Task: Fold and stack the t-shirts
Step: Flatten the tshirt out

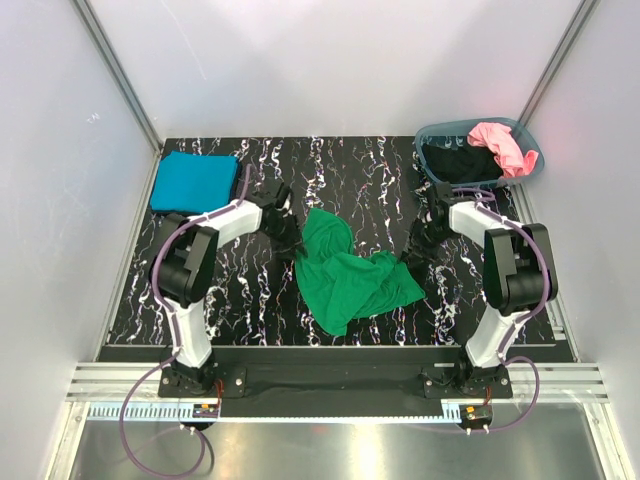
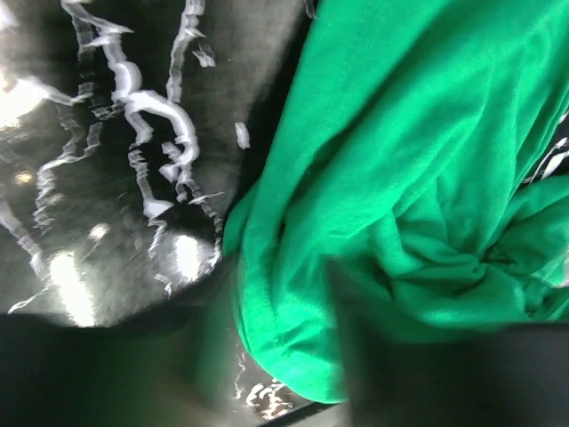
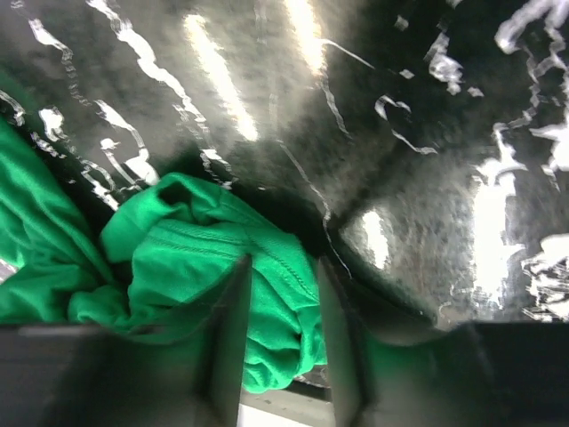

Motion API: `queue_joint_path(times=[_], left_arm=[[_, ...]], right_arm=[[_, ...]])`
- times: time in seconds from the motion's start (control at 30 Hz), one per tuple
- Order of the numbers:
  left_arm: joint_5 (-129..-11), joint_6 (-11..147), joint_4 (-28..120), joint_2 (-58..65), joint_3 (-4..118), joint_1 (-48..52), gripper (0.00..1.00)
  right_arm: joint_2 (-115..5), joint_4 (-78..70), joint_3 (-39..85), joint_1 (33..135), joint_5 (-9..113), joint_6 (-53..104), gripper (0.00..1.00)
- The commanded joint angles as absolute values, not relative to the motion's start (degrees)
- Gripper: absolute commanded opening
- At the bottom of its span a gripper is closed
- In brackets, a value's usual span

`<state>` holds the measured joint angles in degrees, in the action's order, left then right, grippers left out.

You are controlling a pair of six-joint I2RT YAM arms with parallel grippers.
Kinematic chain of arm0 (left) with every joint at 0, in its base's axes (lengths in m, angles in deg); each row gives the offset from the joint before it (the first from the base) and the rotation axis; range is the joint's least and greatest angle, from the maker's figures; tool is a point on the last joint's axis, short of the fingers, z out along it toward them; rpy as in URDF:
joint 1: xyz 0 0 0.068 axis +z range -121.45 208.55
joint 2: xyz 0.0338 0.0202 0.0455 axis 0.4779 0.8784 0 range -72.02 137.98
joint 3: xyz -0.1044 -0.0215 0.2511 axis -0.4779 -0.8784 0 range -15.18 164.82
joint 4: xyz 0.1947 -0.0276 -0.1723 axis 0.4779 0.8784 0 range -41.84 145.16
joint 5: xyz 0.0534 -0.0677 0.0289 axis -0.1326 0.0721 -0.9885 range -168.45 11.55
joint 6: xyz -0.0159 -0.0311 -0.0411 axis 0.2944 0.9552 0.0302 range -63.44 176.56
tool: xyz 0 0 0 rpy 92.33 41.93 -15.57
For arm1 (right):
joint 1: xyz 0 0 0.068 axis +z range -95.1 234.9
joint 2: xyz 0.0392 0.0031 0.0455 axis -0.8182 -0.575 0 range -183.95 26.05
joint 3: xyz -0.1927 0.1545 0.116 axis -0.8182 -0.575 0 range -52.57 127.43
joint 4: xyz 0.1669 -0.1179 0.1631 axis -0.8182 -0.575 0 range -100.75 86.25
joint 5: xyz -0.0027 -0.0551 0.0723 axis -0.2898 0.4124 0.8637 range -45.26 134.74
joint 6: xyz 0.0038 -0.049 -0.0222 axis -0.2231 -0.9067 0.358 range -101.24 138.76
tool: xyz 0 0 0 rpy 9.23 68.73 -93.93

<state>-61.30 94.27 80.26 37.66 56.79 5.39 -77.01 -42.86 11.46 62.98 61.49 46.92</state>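
Green t-shirt (image 1: 350, 275) lies crumpled mid-tabletop (image 1: 250, 300), its long axis running far-left to near-right between the two hands. The right hand (image 1: 413, 258), its arm bent down at the shirt's right edge, has its fingers (image 3: 229, 338) still closing on a green fold. The left hand (image 1: 290, 243) is at the left edge with cloth between blurred fingers; I cannot tell whether it grips. A teal t-shirt (image 1: 193, 182) lies folded far left. A pink t-shirt (image 1: 500, 145) and a black t-shirt (image 1: 460, 162) fill the basket (image 1: 435, 133).

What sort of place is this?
Probably a robot lab test cell: left arm and right arm bolted at a marbled table, bare white walls with metal framing, a green shirt between them.
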Motion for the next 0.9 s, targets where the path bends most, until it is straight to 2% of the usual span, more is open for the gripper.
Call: queue_joint_path(times=[0.0,0.03,0.07,0.1,0.13,0.27,0.4,0.5,0.53,0.6,0.63,0.73,0.87], left_arm=[[-59.38,92.43,78.39,38.89,58.99,5.17,0.28],[-60.33,91.64,80.92,38.55,60.22,5.52,0.06],[-60.78,90.76,82.25,37.24,63.28,6.48,0.0],[-61.31,89.53,84.96,36.09,64.7,7.19,0.0],[-62.27,89.17,86.21,34.86,68.2,7.89,0.0],[-67.8,88.11,93.41,26.52,78.12,10.18,0.0],[-73.17,89.43,99.48,17.66,81.85,10.18,0.0],[-73.62,89.87,99.76,11.68,78.62,10.18,0.0],[-72.83,89.96,99.93,10.17,76.95,10.18,0.0],[-72.83,90.83,99.32,7.44,71.95,10.36,0.0],[-72.91,90.92,98.88,4.38,66.01,10.44,0.0],[-69.94,91.54,95.37,0.76,54.05,11.58,0.0],[-65.27,90.84,92.81,-1.19,47.85,12.2,0.0]], right_arm=[[-76.16,-39.52,13.51,62.64,63.37,45.48,0.34],[-75.9,-40.39,15.78,62.46,63.37,45.39,0.29],[-75.64,-40.92,17.37,62.29,63.46,45.13,0.19],[-75.64,-42.93,21.13,62.11,63.37,44.52,0.12],[-75.46,-44.69,23.43,61.5,62.94,44.42,0.0],[-73.01,-54.79,36.61,61.05,57.69,45.65,0.0],[-67.82,-65.08,48.21,61.05,50.73,47.84,0.0],[-62.2,-65.64,45.54,61.05,49.57,47.59,0.0],[-59.84,-63.88,43.08,60.97,54.18,46.89,0.03],[-58.24,-59.67,34.06,61.14,60.96,45.83,0.19],[-57.28,-55.38,30.78,61.14,66.39,46.26,0.35],[-55.69,-44.32,18.3,61.84,71.88,50.74,0.49],[-58.14,-33.56,8.96,65.26,71.55,53.65,0.56]])
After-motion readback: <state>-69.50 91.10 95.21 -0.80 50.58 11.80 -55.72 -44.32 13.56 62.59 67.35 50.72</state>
